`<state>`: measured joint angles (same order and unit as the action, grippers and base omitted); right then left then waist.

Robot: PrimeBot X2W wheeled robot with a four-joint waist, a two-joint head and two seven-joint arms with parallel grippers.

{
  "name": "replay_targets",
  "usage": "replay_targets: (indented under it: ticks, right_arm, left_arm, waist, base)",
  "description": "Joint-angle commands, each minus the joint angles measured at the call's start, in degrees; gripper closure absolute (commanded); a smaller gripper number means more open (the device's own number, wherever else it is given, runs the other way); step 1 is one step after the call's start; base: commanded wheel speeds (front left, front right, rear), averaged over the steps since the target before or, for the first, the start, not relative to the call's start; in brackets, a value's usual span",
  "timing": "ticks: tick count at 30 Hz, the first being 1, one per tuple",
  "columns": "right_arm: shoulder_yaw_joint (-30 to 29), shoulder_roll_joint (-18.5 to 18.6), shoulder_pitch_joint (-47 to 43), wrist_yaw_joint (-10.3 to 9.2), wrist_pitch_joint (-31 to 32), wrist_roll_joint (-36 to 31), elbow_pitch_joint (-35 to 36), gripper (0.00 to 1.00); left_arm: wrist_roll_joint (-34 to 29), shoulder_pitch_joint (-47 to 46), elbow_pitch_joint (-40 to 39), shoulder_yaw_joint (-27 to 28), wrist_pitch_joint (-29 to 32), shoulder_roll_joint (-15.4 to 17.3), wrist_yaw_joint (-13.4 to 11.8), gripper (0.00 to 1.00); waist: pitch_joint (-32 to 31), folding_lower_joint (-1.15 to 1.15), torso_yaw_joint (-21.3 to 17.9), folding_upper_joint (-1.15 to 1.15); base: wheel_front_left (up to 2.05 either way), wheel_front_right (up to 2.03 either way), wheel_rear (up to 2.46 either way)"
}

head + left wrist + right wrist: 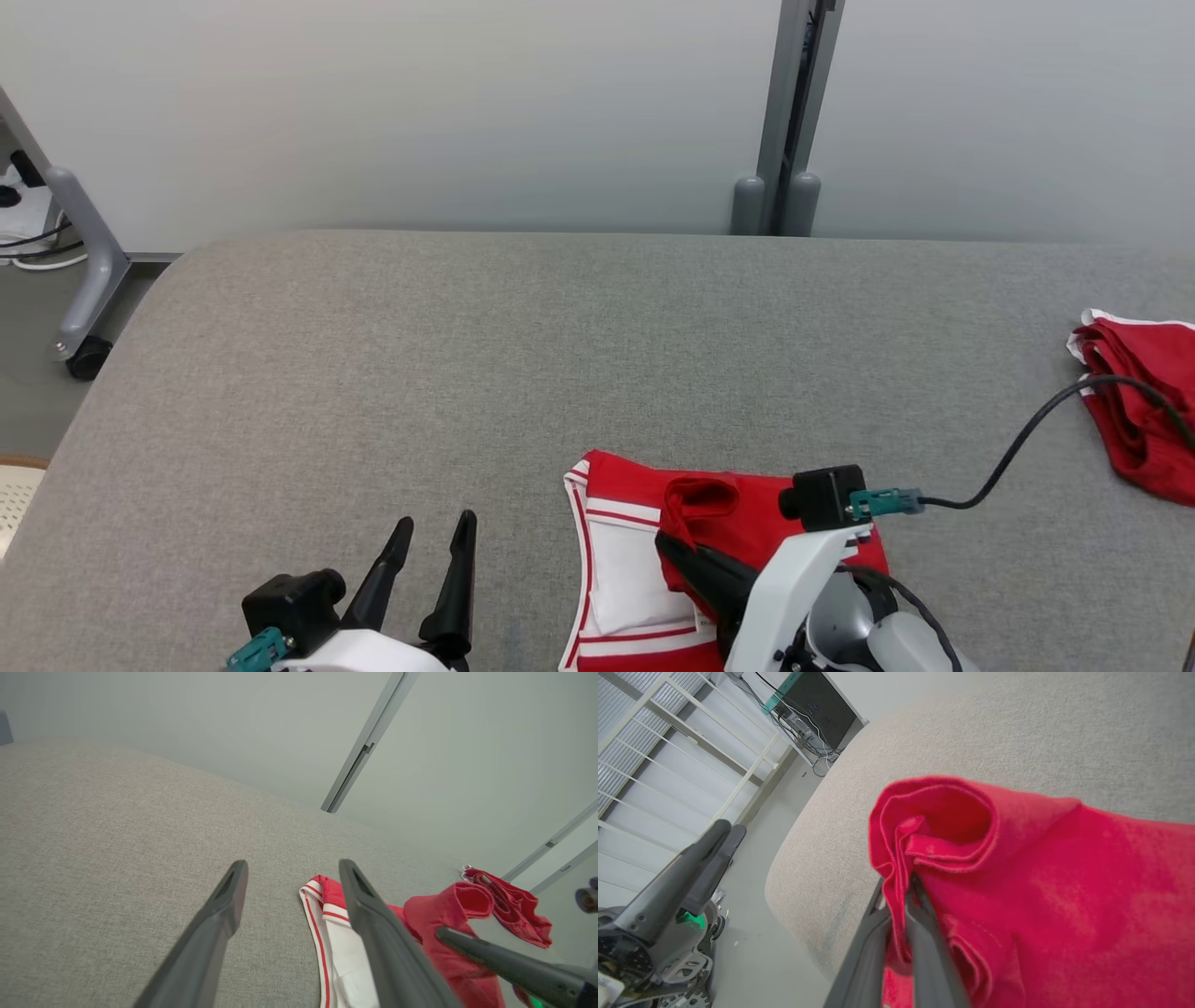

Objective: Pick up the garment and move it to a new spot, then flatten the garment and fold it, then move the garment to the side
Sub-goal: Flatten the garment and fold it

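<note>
At the near edge of the bench (467,355) the right gripper (667,543) is clamped on a raised fold of the red-and-white garment (635,569): soft, light, probably best pinched at hems. The left gripper (435,520) hovers spread beside it.

You have open bench (373,373) ahead and left of the left gripper (435,520), right up to the wall (467,112). To its right, the garment (621,569) lies with the right gripper (665,541) pinching a raised fold; its cable (1018,443) arcs over the bench toward 1 red cloth (1144,411) at the right edge.
</note>
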<state>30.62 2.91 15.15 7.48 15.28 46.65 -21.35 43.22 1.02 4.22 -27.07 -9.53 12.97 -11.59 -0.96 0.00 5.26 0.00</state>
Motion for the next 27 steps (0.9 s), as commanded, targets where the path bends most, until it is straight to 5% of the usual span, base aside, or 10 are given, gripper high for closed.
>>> replay_targets:
  ticks: [1,7,8,10,11,12,21,27]
  right_arm:
    - [1.9,0.1,1.4,0.04,-1.1,1.5,-1.6,1.00]
    - [6.4,0.1,4.5,0.04,-3.9,3.5,-6.4,1.00]
    - [7.1,0.1,5.2,0.04,-4.7,3.4,-7.4,0.93]
    - [8.6,0.1,6.5,0.04,-6.1,3.1,-9.2,0.56]
    - [9.3,0.1,7.1,0.04,-6.8,3.4,-9.9,0.07]
    - [10.0,0.1,7.6,0.03,-7.4,4.0,-10.4,0.00]
    - [13.2,0.2,11.9,0.03,-14.2,6.2,-13.1,0.00]
    - [10.0,0.2,13.6,0.03,-20.7,0.4,-17.4,0.00]
  left_arm:
    - [0.0,-0.8,0.3,-0.1,-0.2,0.0,0.4,0.00]
    - [0.1,-1.1,0.6,-0.3,-0.4,-0.2,0.4,0.00]
    - [0.1,-1.1,0.7,-0.3,-0.5,-0.2,0.4,0.00]
    - [0.2,-1.2,0.8,-0.4,-0.4,-0.3,0.4,0.00]
    - [0.2,-1.3,0.9,-0.4,-0.5,-0.3,0.4,0.00]
    - [0.2,-1.3,0.9,-0.4,-0.6,-0.3,0.4,0.00]
    - [0.2,-1.4,1.1,-0.5,-1.1,-0.5,0.2,0.00]
    - [0.1,-1.4,1.0,-0.6,-1.5,-0.5,0.1,0.00]
  waist:
    - [-0.1,0.00,0.7,0.00]
    - [-0.3,0.00,1.8,0.00]
    - [-0.4,0.00,2.0,0.00]
    - [-0.5,0.00,2.2,0.00]
    - [-0.6,0.00,2.3,0.00]
    - [-0.6,0.00,2.4,0.00]
    - [-0.9,0.00,2.4,0.00]
    - [-1.0,0.00,1.6,0.00]
  base:
    - [0.00,0.00,0.00]
    - [0.00,0.00,0.00]
    - [0.00,0.00,0.00]
    - [0.00,0.00,0.00]
    - [0.00,0.00,0.00]
    - [0.00,0.00,0.00]
    - [0.00,0.00,0.00]
    - [0.00,0.00,0.00]
